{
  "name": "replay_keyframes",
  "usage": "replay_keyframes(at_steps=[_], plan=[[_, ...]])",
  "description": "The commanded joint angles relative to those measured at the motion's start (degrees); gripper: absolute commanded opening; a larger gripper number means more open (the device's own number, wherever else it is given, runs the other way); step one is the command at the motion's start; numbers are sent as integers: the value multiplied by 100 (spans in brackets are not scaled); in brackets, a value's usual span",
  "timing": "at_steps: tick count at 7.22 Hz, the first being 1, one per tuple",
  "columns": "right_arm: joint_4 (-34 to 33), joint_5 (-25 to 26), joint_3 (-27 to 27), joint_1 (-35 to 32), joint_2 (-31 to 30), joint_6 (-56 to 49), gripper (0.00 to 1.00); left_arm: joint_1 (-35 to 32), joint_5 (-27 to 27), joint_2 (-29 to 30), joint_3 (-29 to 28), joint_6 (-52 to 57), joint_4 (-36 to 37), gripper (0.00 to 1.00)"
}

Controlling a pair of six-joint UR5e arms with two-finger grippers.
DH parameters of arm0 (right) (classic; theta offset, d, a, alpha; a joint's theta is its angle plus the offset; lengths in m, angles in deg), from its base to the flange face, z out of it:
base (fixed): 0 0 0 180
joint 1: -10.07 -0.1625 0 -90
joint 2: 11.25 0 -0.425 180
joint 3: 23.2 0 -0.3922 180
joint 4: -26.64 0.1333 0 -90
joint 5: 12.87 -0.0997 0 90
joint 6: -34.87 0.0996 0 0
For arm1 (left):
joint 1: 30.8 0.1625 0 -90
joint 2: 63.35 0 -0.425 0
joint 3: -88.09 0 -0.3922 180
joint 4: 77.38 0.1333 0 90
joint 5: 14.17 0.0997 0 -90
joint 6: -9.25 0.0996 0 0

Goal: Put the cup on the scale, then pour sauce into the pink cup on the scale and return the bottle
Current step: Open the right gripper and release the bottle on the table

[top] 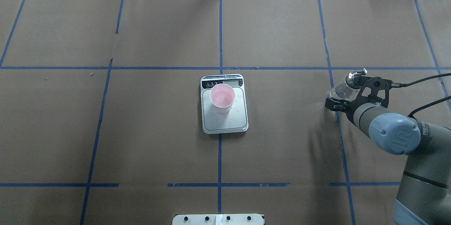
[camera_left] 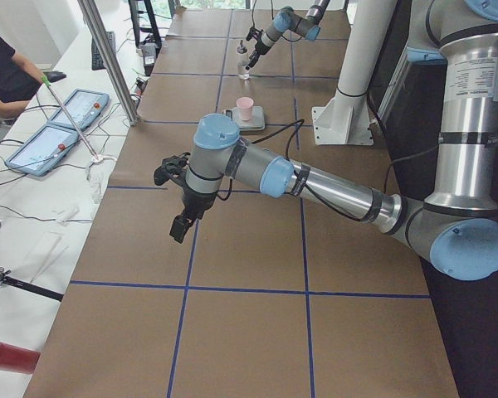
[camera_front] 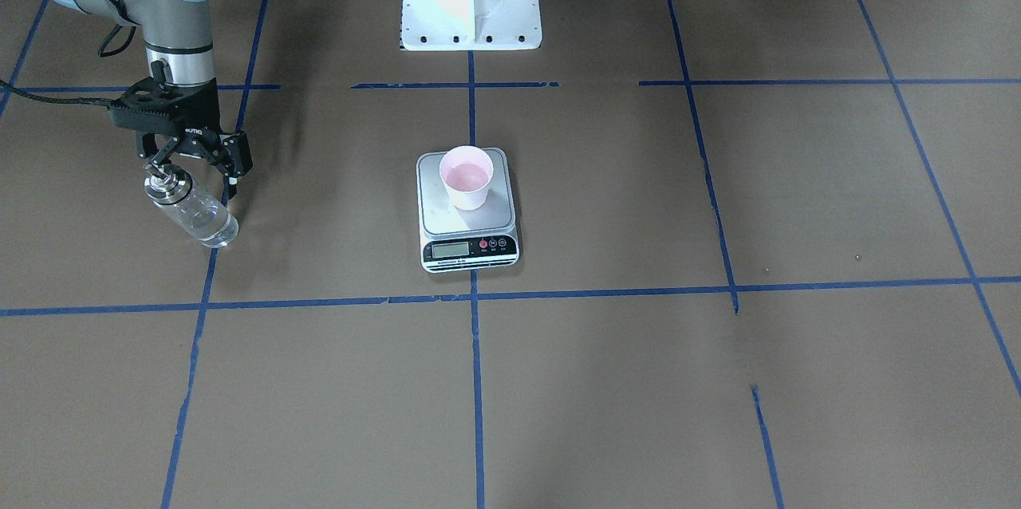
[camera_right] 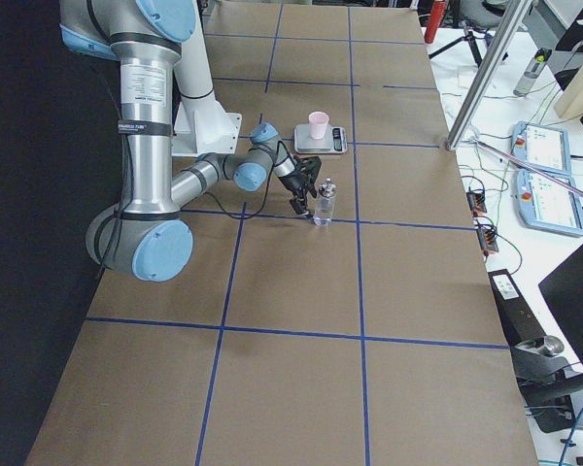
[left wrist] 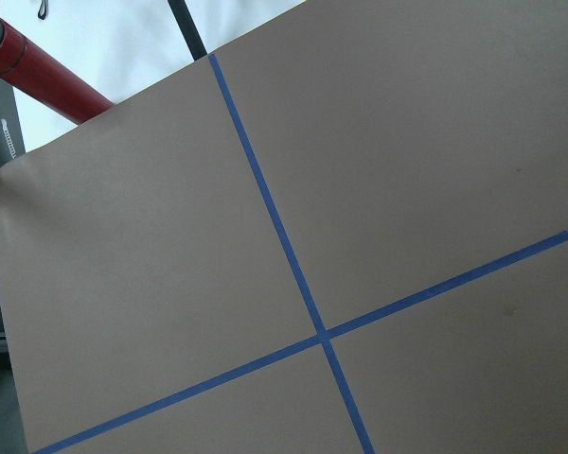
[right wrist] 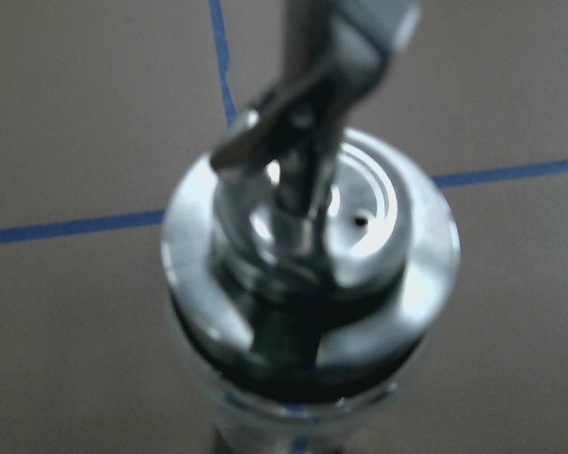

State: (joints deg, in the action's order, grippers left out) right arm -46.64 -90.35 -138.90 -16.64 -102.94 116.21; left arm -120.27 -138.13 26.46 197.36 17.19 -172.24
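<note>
The small pale pink tapered cup [camera_front: 467, 176] sits on the silver-grey rectangular digital scale [camera_front: 447, 215], toward its display end, placed to catch a pour. Well apart, on the table's right, the clear cylindrical glass bottle with a silver spout cap [camera_front: 194, 210] stands upright, apparently set back down. The right gripper [camera_front: 195, 178] straddles its top, jaws released, wider than the cap. The left gripper [camera_left: 179, 225] hangs far left, and I cannot tell how its jaws stand.

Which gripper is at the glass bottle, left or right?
The right gripper: it sits at the clear cylindrical glass bottle with silver metal cap. The left gripper hangs over the brown table, far away.
</note>
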Motion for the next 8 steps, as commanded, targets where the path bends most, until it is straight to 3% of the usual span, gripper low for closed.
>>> replay_keyframes(at_steps=[1,4,5,6,8], plan=[[-1419,-915,-1055,-107,63,-21,100,0,3,-7,7,6,2,100],[-1732,-1574,-1629,-159,11,-13,100,-18,12,-16,15,6,-6,100],[-2255,-1838,-2049,-168,37,-13,100,-18,12,-33,33,6,-6,100],[-2817,-2249,-2375,-456,150,-39,100,-9,12,-51,59,6,-6,100],[-3636,-3434,-2379,-1796,817,-1402,100,-18,21,-95,59,6,-15,100]])
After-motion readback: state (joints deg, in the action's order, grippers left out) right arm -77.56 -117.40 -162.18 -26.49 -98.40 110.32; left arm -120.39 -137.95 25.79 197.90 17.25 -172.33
